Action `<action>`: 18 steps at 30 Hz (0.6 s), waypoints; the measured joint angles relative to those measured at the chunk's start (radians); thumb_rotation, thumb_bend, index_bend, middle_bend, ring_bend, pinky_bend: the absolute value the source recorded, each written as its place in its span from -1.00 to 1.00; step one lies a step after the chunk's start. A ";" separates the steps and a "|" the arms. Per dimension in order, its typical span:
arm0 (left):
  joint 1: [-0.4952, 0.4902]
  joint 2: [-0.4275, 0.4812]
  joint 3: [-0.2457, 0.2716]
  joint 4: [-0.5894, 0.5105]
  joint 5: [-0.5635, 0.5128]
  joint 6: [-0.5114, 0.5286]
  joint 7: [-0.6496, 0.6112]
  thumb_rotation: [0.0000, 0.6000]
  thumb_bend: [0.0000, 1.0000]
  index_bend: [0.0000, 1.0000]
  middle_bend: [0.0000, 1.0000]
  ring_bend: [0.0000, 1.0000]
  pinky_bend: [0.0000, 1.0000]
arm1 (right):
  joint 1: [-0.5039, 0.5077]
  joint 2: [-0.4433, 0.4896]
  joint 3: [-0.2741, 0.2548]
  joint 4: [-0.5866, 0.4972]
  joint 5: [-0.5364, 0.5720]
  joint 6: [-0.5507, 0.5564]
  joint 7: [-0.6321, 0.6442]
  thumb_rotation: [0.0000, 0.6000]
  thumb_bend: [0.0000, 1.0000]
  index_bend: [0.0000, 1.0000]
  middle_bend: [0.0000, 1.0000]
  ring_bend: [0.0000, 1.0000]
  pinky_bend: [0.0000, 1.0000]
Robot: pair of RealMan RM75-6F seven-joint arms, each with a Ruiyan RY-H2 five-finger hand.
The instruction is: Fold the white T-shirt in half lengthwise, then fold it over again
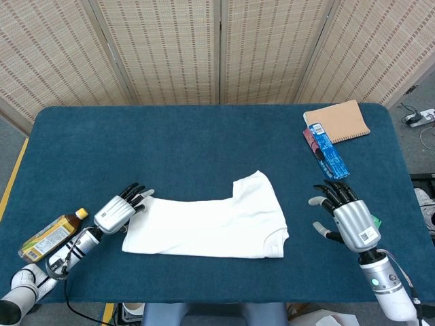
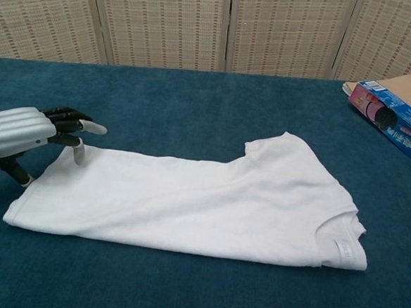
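Over on the far right corner of the blue table (image 1: 204, 142), a tan notebook (image 1: 338, 121) lies flat, and a blue packet (image 1: 327, 151) sits against its near edge. At the near left edge, a bottle (image 1: 51, 235) lies on its side. Behind the table stands a woven screen (image 1: 217, 47).

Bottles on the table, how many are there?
1. A single bottle lies on its side at the table's near left corner, beside the left arm. The chest view does not show it; nothing suggests another is hidden.
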 measured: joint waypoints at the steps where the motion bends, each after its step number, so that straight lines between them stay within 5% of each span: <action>1: 0.000 0.000 0.000 -0.001 -0.002 0.000 0.002 1.00 -0.53 0.11 -0.70 -0.96 -1.00 | 0.000 -0.001 0.001 0.002 0.000 0.001 0.001 1.00 -0.66 -0.18 -0.52 -0.76 -0.70; 18: 0.004 -0.009 -0.002 -0.038 -0.019 -0.007 -0.020 1.00 -0.24 0.42 -0.39 -0.74 -1.00 | -0.008 -0.003 0.007 0.004 -0.005 0.017 0.008 1.00 -0.66 -0.13 -0.50 -0.76 -0.70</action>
